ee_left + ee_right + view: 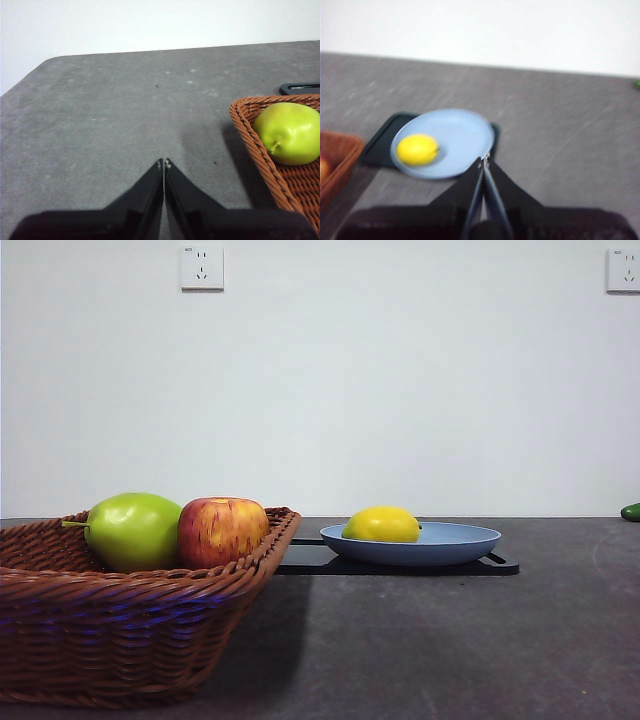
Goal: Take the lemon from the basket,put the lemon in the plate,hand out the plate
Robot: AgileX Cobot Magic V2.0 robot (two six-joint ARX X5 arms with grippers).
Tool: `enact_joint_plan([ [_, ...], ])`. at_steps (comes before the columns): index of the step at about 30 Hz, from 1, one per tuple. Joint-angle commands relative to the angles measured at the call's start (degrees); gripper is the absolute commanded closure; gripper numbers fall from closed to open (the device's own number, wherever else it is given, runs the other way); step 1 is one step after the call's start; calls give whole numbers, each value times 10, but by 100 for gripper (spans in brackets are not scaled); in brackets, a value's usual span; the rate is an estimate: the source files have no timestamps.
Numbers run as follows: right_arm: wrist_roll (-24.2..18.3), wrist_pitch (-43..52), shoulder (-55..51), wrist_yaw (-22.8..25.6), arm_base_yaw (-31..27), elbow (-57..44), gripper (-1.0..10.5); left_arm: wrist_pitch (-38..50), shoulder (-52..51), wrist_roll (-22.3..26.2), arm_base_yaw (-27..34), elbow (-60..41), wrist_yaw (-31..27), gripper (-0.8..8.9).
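Lemon [381, 525]: lying in the plate, toward its left side; out of the basket.
Plate [455, 541]: light blue, set on a flat black tray [500, 566], right of and beyond the basket.
Basket [120, 630]: near left; holding a green pear [133, 530] and a red apple [221, 530] side by side.
Left gripper [164, 165]: jaws pressed together, gripping nothing; over bare table [110, 115] left of the basket, waiting.
Right gripper [484, 161]: jaws closed tip to tip, empty; still moving, high above the table and short of the plate, view blurred.
Small green object [631, 511]: far right table edge, too little visible to identify.
Step in hand: judged as the last one, handing out the plate; picking and placing look done.
Next move calls for: parting the right jaws, pinching the shallow rim, lifting level so the lemon does not roll.
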Motion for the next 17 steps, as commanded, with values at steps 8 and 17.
enact_joint_plan([
  [8, -36, 57, -112, -136, -194, -119, 943, 6, -1, -2, 2, -7, 0, 805],
  [17, -23, 180, -178, -249, -264, -267, 943, 6, -1, -2, 2, -7, -1, 805],
])
